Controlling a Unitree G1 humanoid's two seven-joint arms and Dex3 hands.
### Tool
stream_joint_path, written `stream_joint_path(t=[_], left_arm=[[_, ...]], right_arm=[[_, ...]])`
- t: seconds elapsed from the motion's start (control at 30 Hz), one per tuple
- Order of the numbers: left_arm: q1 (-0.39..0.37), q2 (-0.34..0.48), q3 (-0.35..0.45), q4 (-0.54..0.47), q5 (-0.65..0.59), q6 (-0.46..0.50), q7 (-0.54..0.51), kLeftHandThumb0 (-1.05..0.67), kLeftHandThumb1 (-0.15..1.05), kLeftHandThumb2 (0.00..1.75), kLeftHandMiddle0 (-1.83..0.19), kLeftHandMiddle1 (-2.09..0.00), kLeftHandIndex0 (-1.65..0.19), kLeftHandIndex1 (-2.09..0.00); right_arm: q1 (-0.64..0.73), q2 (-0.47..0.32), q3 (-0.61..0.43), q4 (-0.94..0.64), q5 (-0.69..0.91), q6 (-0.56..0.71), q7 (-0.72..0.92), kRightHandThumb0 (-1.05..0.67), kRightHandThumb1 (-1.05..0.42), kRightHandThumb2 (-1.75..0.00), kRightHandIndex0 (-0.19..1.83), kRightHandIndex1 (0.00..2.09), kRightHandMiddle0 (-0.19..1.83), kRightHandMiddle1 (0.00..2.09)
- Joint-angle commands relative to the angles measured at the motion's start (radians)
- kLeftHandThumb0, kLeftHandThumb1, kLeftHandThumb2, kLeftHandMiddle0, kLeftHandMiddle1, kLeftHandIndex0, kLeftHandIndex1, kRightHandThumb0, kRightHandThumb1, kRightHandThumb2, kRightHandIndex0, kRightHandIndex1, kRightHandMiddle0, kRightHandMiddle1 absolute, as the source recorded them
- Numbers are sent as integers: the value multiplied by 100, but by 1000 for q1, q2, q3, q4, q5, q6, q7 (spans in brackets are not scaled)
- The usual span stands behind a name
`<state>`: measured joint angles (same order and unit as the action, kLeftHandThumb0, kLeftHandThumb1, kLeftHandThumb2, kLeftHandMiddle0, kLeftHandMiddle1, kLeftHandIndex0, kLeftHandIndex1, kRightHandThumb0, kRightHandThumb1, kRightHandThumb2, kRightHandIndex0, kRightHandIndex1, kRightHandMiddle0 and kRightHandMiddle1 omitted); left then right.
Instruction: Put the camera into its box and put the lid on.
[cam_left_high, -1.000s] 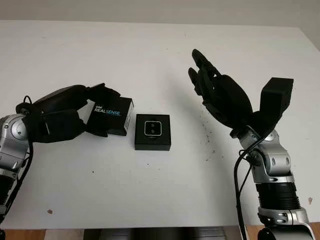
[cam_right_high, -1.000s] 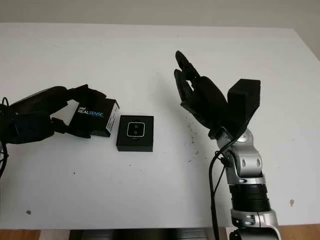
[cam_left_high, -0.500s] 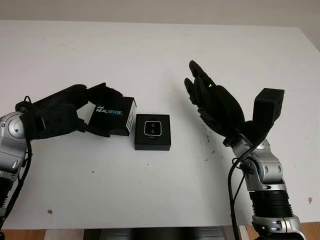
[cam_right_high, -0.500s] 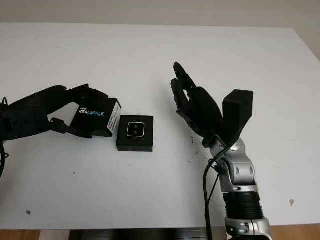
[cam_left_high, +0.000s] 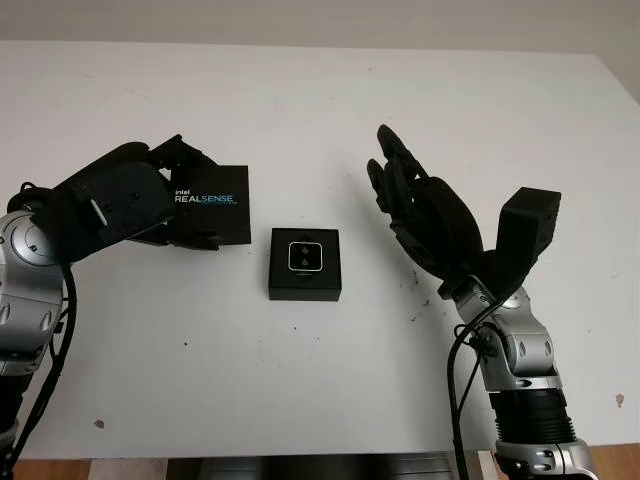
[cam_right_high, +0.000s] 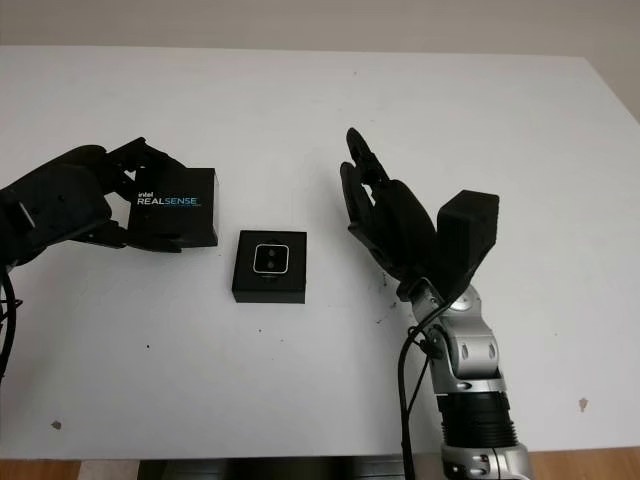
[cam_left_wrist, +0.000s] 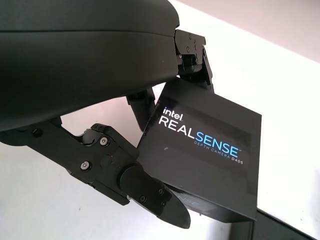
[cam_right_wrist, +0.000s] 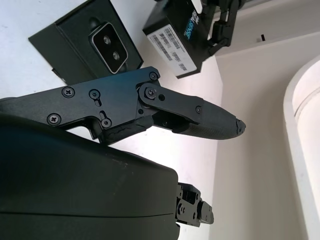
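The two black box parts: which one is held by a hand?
The lid printed "REALSENSE", gripped by the left hand. The other part, the open box with the camera inside, sits on the table, untouched.

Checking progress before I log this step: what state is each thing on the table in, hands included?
camera: seated in the box, lens up.
box: open, no lid on.
lid: held off the table, beside the box.
left hand: shut on the lid.
right hand: open, raised beside the box.
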<state>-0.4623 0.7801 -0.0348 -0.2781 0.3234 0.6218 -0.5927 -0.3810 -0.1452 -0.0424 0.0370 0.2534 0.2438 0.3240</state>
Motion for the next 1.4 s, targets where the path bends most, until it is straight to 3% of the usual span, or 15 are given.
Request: stream_joint_path(t=[0.0, 0.37, 0.53, 0.8, 1.03, 1.37], left_arm=[[-33, 16, -23, -66, 4, 55, -33, -41, 105, 18, -11, -150, -6, -132], [-71, 9, -36, -191, -70, 265, -129, -47, 105, 16, -6, -149, 2, -139], [-69, 0, -23, -211, -128, 298, -118, -48, 105, 16, -8, -151, -1, -136], [-42, -8, -21, -206, -188, 264, -75, -49, 105, 17, -6, -159, -1, -137], [-7, -63, -11, -192, -228, 260, -7, -48, 105, 15, -5, -169, 0, -141], [0, -84, -64, -132, -229, 197, 18, -49, 105, 18, -6, -166, 3, -144]], right_arm=[[11, 18, -1, 5, -3, -30, -7, -70, -105, -65, -17, 5, -16, 5], [38, 63, 58, -5, -113, -210, -70, -77, -105, -68, -19, 0, -19, 0], [38, 59, 70, 12, -138, -246, -71, -76, -105, -66, -19, 0, -19, 0], [38, 63, 67, 21, -142, -243, -75, -75, -105, -65, -19, 0, -19, 0], [41, 71, 71, 24, -143, -261, -75, -75, -105, -64, -19, 0, -19, 0], [40, 86, 63, 12, -146, -232, -113, -73, -105, -64, -19, 0, -19, 0]])
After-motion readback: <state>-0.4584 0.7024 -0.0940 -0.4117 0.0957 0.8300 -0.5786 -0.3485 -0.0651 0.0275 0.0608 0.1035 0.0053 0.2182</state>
